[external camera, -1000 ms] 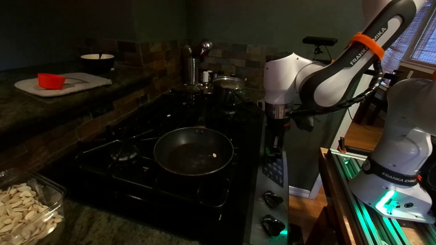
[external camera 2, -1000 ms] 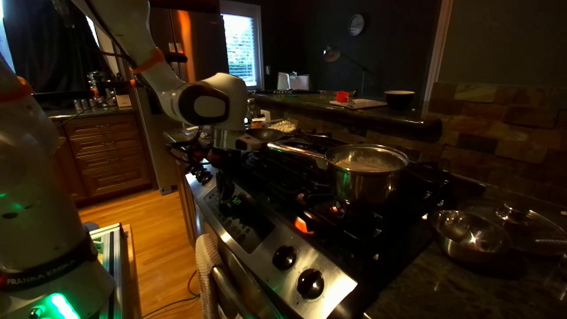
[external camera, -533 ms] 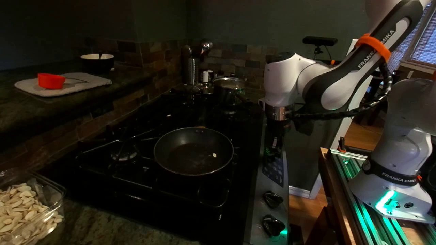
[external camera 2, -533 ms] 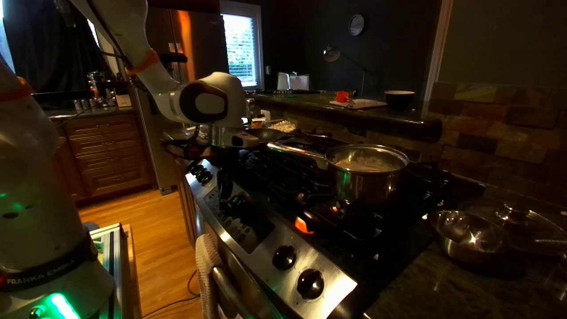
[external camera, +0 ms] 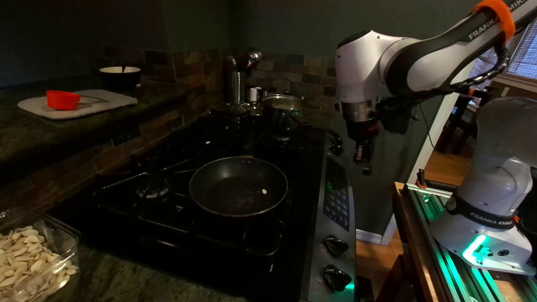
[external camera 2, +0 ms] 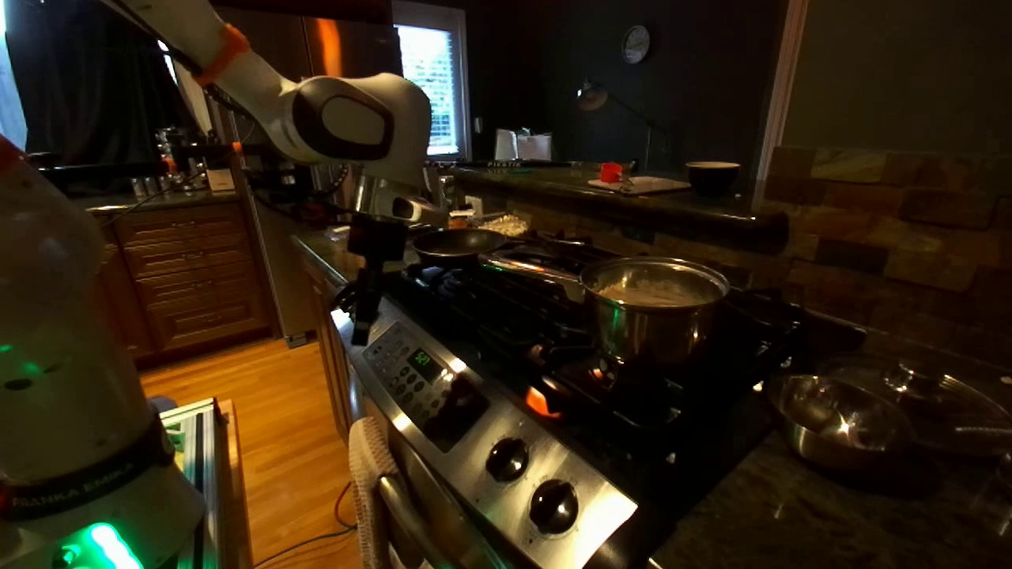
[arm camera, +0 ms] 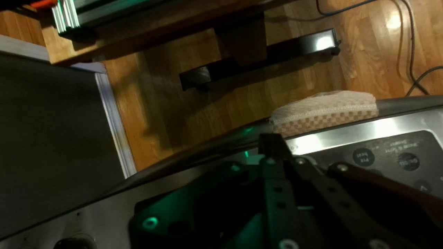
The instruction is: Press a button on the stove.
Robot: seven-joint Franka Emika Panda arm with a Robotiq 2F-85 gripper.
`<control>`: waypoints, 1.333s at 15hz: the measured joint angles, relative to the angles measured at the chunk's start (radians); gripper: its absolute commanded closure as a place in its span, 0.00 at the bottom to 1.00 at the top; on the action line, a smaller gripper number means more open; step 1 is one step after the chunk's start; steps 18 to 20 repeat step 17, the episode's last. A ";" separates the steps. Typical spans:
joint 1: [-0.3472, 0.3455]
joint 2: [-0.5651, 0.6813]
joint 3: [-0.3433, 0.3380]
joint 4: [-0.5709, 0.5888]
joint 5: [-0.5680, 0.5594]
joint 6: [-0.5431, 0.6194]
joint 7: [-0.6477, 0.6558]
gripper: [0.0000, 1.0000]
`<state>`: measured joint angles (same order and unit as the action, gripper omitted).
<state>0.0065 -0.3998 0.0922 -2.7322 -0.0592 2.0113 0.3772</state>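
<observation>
Just beyond the front edge of the stove (external camera: 300,222), raised and apart from its control strip (external camera 2: 474,462), the end effector (external camera 2: 361,336) hangs closed, with nothing to be seen in its grip. The stove occupies the middle ground in both exterior views; its buttons (external camera 2: 409,381), beside a green display (external camera 2: 423,358), lie uncovered on the control strip, and its top bears a dark pan (external camera: 226,188) and a steel pot (external camera 2: 632,332).

Stage of the task: the reach to the control strip appears complete, and the press was probably made, since the end effector stands off with the buttons exposed. Confirmation is lacking: no button is visibly sunk, and the digits of the display are too small to read with certainty. If the press took, only withdrawal is left; if it missed, a second approach to the buttons would be needed.

Change from the earlier frames: half a second and one second ago, the end effector stood low over the control strip, hiding part of the buttons and crowding the display. It has since risen and swung outward past the front edge, bringing both into full view. The dark pan and steel pot keep their places.
</observation>
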 measured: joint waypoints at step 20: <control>0.097 -0.445 -0.056 0.003 0.117 0.033 -0.395 0.00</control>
